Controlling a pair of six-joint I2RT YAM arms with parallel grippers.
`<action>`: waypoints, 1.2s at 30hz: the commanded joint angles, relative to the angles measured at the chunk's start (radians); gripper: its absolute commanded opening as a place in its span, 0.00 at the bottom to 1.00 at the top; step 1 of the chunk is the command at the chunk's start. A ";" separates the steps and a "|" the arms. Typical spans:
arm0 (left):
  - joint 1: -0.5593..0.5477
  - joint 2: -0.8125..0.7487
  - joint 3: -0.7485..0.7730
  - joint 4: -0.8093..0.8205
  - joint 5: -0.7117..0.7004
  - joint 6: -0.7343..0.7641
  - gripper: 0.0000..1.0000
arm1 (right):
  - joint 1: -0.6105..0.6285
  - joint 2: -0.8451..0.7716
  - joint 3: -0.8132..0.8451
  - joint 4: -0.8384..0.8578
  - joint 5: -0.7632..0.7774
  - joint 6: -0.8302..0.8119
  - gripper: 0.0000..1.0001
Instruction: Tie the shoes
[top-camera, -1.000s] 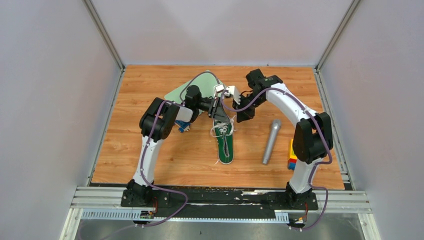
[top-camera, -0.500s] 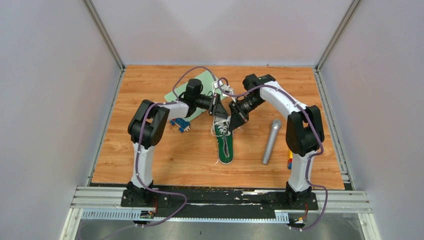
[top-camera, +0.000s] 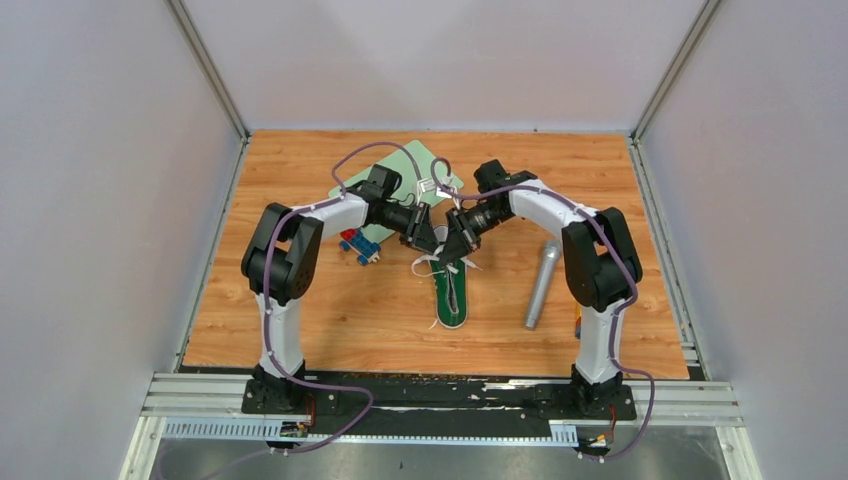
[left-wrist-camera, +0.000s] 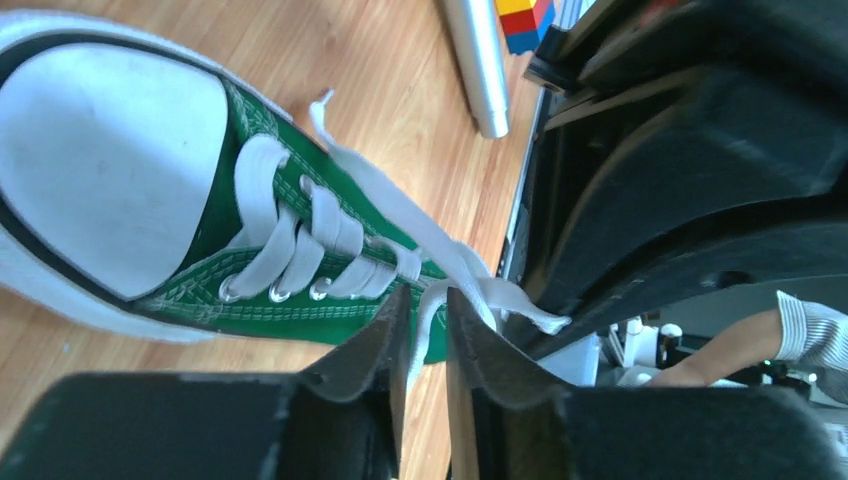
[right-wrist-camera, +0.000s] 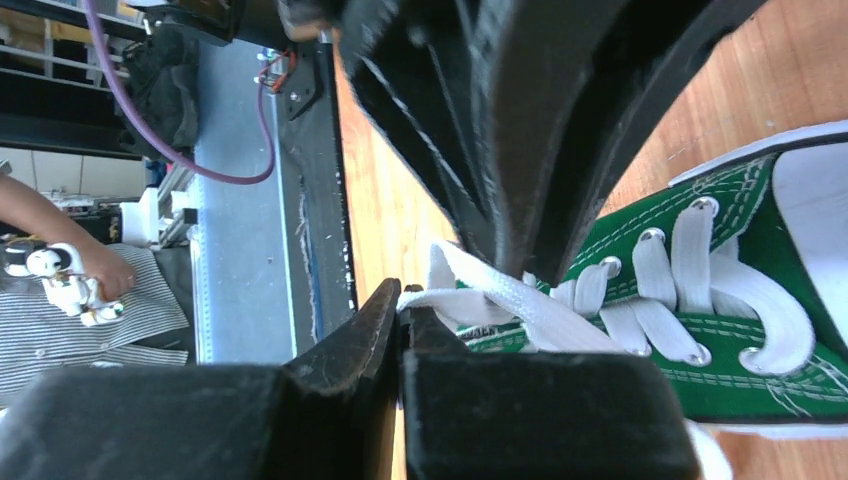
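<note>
Both arms have come down and closed in since a second ago. Then the wrists hung higher and further apart over the far end of the shoe; now their tips nearly meet above the lacing. The left elbow has swung outward and lower, the right one inward, and the blue toy blocks to the left, half covered before, show fully. The green sneaker has stayed where it was, at mid-table with its toe pointing away from the bases. The grey microphone lies apart on its right, unmoved. The pale green mat sits behind the left wrist.

Left arm: the elbow is cocked out to the left, and the forearm reaches right across the mat with the wrist tipped down at the shoe. The left gripper has its fingers narrowly apart. A strand of the white laces runs into the gap, with space around it.

Right arm, the mirror of it: the elbow is out to the right, and the forearm slants in and down. The right gripper is pressed closed, with a strand of the laces pinched at its very tip, just beside the upper eyelets.
</note>
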 joint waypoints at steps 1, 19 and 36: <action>0.028 -0.049 0.037 -0.100 0.097 0.123 0.32 | 0.055 -0.077 -0.070 0.209 0.086 0.061 0.03; 0.030 0.271 0.461 -1.319 0.359 1.429 0.49 | 0.126 -0.238 -0.045 0.115 0.452 -0.248 0.03; -0.011 -0.209 -0.123 0.161 -0.040 0.161 0.56 | 0.121 -0.335 -0.081 0.123 0.617 -0.301 0.05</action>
